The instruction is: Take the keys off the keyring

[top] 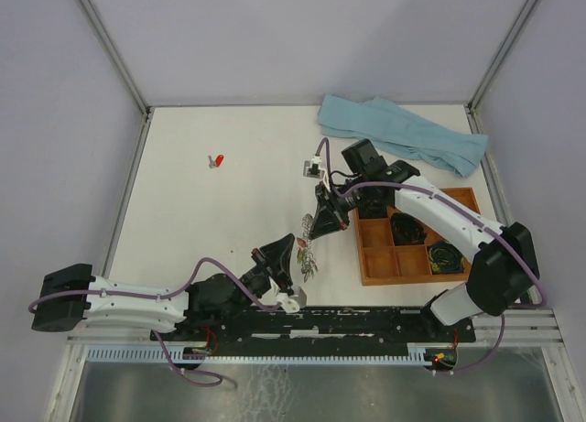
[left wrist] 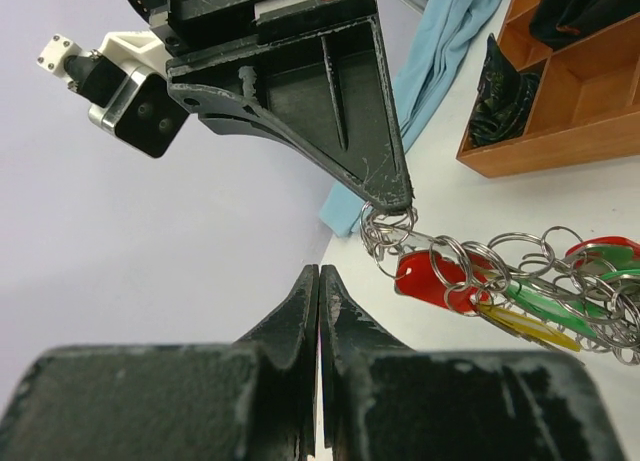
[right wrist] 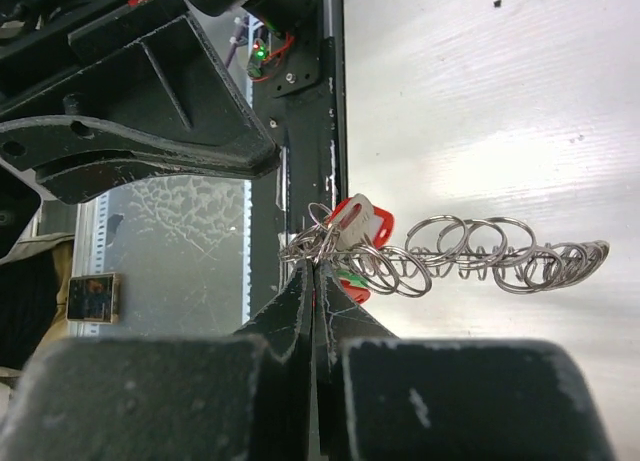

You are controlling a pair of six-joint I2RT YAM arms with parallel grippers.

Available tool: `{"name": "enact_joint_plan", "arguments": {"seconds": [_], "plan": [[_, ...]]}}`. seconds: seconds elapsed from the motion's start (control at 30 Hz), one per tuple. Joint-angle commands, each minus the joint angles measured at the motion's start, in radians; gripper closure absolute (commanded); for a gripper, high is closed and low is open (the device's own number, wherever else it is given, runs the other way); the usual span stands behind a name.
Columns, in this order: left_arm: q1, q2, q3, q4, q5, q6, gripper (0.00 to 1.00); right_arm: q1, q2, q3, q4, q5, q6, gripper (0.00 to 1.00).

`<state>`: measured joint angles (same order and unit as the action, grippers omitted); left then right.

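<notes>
The keyring (top: 308, 249), a chain of silvery loops, hangs between the two grippers above the table. My right gripper (right wrist: 313, 268) is shut on a cluster of its small loops, as the left wrist view also shows (left wrist: 392, 203). Red keys (left wrist: 432, 278) and a green one (left wrist: 545, 303) dangle among the loops (left wrist: 520, 256); the right wrist view shows a red key with a silvery tag (right wrist: 362, 221) by the fingertips. My left gripper (left wrist: 318, 281) is shut just left of the ring, with nothing visible between its fingers. One red key (top: 218, 160) lies alone on the table, far left.
A wooden compartment tray (top: 374, 254) with dark coiled bundles (top: 446, 256) stands at the right. A light blue towel (top: 403, 134) lies at the back right. The arms' black base rail (top: 348, 321) runs along the near edge.
</notes>
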<state>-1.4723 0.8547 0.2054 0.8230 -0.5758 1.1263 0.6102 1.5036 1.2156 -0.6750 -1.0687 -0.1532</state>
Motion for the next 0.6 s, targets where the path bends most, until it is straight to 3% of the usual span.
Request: {"name": "enact_joint_plan", "arguments": {"seconds": [0.0, 0.2, 0.33, 0.57], "plan": [[-0.003, -0.002, 0.014, 0.005, -0.004, -0.083, 0.97, -0.002, -0.055, 0.068, -0.034, 0.017, -0.068, 0.99], [-0.003, -0.013, 0.009, -0.007, 0.033, -0.178, 0.95, 0.005, -0.064, 0.082, -0.101, 0.05, -0.175, 0.99], [-0.003, -0.077, -0.024, -0.004, 0.073, -0.334, 0.7, 0.012, -0.083, 0.09, -0.169, 0.066, -0.333, 0.99], [-0.002, -0.286, -0.107, -0.003, 0.19, -0.629, 0.54, 0.045, -0.19, 0.011, -0.272, 0.124, -0.869, 0.99]]}}
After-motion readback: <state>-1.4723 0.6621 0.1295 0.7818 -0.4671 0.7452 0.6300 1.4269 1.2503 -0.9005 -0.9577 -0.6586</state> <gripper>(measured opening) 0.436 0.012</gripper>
